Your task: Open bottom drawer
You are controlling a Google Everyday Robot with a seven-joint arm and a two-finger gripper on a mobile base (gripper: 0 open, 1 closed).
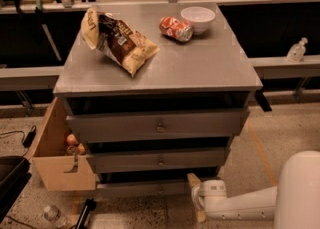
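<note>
The end effector (196,198) is low at the right side, near the floor, at the end of a white arm (250,204) that comes in from the lower right corner. It is just beside the right end of the bottom drawer (135,189). It is spread open, and it is not clear if it touches the drawer front.

The bottom drawer is the lowest and narrowest grey front of the cabinet, with a small round knob (160,190) in its centre. It sits under the middle drawer (160,160) and the top drawer (157,125), both wider.

At the left of the cabinet stands a tan cardboard box (57,170).

On the grey tabletop (200,68) lie a chip bag (120,40) at the left, a red can (176,28) on its side, and a white bowl (198,19) just beside the can.
</note>
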